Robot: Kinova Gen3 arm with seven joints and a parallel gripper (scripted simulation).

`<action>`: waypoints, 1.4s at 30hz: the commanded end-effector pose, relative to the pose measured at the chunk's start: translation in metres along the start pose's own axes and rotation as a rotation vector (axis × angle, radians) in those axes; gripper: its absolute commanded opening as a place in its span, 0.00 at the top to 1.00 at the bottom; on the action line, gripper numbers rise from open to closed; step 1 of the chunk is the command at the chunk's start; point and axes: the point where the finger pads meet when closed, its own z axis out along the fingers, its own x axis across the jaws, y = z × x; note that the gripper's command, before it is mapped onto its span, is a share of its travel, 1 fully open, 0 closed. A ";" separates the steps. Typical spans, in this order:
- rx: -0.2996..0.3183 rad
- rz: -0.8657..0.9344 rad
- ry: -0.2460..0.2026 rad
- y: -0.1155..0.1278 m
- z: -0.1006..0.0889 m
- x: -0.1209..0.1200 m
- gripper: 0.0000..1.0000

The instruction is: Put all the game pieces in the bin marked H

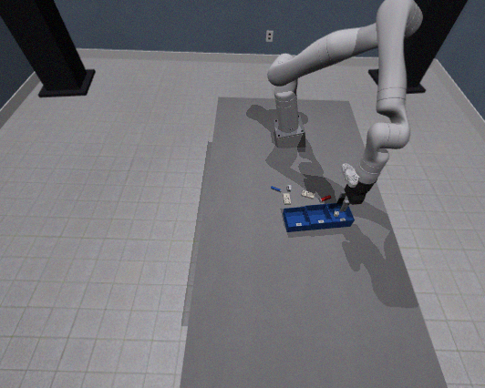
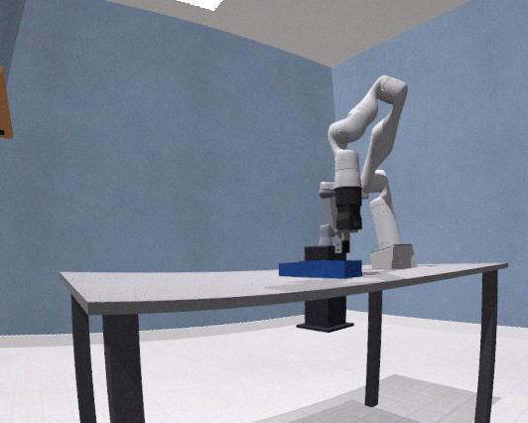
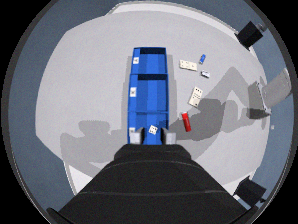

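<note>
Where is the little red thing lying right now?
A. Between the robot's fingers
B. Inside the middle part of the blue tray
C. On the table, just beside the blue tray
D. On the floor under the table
C: the top view shows the red piece flat on the table, just outside the far wall of the blue tray, near the gripper.
</note>
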 end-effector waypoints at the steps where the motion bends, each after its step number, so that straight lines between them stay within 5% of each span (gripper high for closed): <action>1: -0.004 0.006 -0.002 0.004 -0.003 -0.002 0.36; 6: -0.002 0.001 -0.004 0.002 -0.002 -0.002 0.36; 7: -0.006 0.065 -0.012 -0.002 -0.004 0.003 0.21; 15: -0.007 0.454 -0.012 -0.042 -0.003 0.057 0.21; 26: -0.007 0.438 -0.006 -0.083 -0.001 0.115 0.21; 42: -0.005 0.442 -0.002 -0.081 -0.001 0.114 0.21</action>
